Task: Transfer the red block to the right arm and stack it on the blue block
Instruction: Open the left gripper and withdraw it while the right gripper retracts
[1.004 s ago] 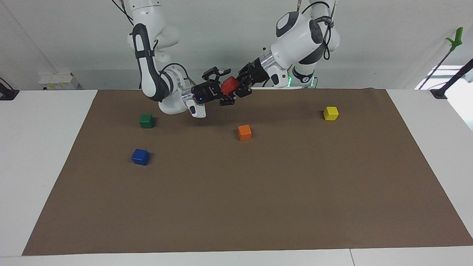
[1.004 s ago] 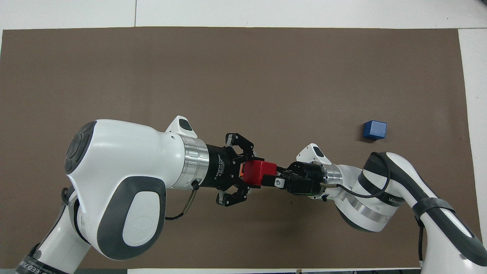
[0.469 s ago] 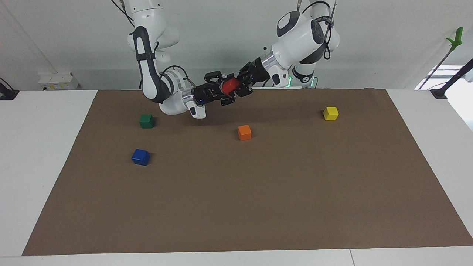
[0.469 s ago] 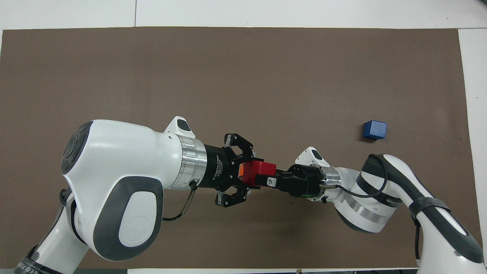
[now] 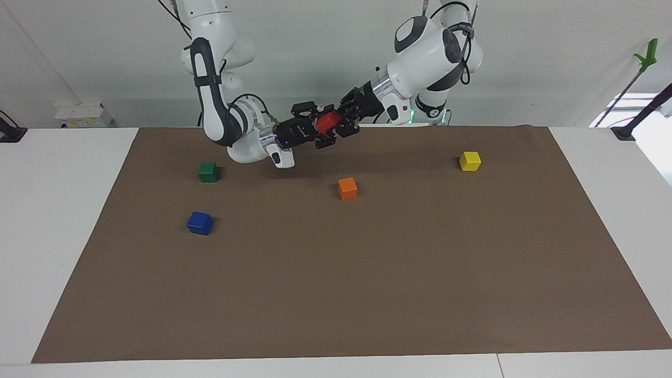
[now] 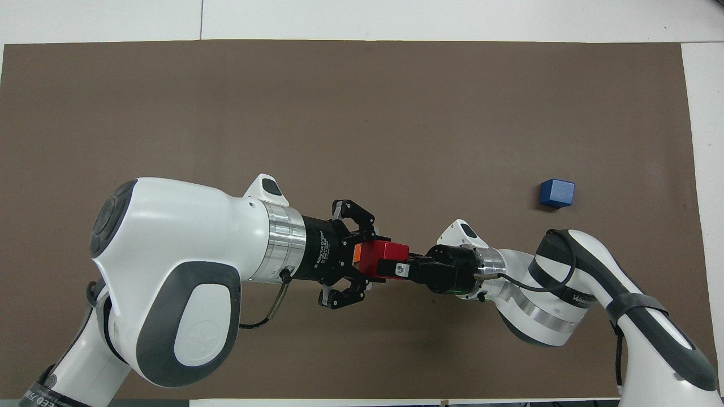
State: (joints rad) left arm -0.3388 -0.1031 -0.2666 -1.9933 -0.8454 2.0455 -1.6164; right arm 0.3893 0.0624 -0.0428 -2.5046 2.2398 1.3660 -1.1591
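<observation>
mid-air handover over the brown mat (image 5: 336, 273): the red block (image 5: 326, 121) hangs between the two arms, above the robots' edge of the mat, at about twelve o'clock from the orange block (image 5: 347, 188) in the facing view. the left gripper (image 5: 344, 122) is clamped on the block, and the right gripper (image 5: 318, 127) has its fingers closed on the same block from the other end, so both hands grip it at once.

the pick-up looks done and the transfer seems about halfway: the right arm has taken hold, but the left has not let go. left to do, by this reading, are the release, the carry and the stacking on the blue block (image 5: 199, 222), which sits untouched on the mat toward the right arm's end, at roughly seven o'clock from the grippers in the facing view and at two o'clock from them in the overhead view.

against the frame a second earlier, the right gripper's fingers, then spread wide around the block, have come together on it; the joined hands sit slightly higher in the facing view. the blue, green (image 5: 208, 171), orange and yellow (image 5: 470, 160) blocks have not moved.
</observation>
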